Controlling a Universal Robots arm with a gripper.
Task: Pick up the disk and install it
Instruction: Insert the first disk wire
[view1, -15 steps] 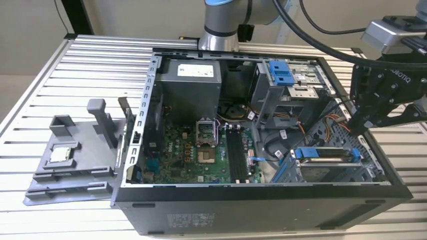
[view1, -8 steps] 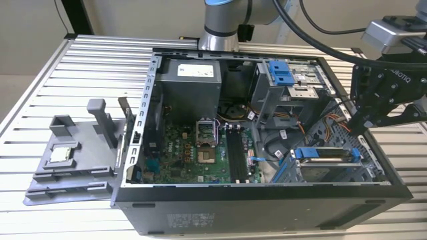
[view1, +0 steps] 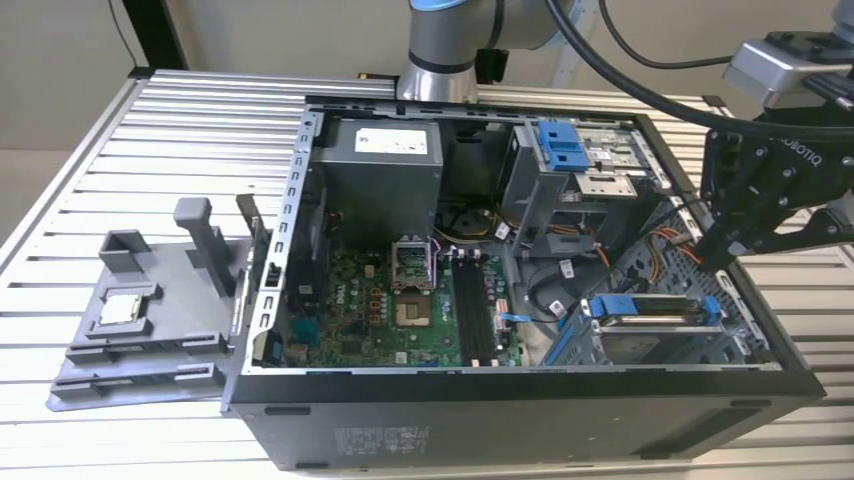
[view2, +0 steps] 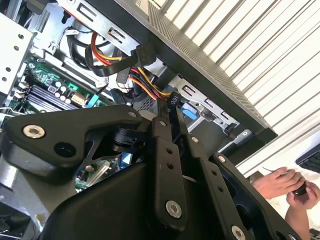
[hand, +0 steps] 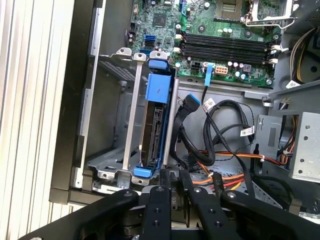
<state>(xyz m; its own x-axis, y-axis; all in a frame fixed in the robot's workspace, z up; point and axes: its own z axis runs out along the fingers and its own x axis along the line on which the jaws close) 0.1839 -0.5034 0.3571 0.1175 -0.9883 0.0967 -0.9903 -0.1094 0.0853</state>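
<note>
The disk (view1: 650, 310) is sitting in the drive cage (hand: 107, 110) just beside the board (view1: 400, 290), at the case (view1: 534, 420) corner. In the first wrist view the disk (hand: 156, 125) is standing on edge between the cage's rails, its blue frame showing at both ends.

The gripper (view1: 714, 250) is hanging on the far side of the cage from the board, near the disk but apart from it. In both wrist views its jaws are looking closed on a thin black cable connector.

I am judging the disk to be stiff and fairly heavy for its size, with smooth metal faces that would be slippery and insides that would be taking knocks badly. The blue frame along its long edges is looking like the safest place to take hold, away from the connector end.

Counting: one disk, one gripper, one cage holding it, one chip (view1: 123, 308) on the stand (view1: 160, 340) well apart from the board, outside the case, and two hands (view2: 282, 187) of a person working outside the case.
</note>
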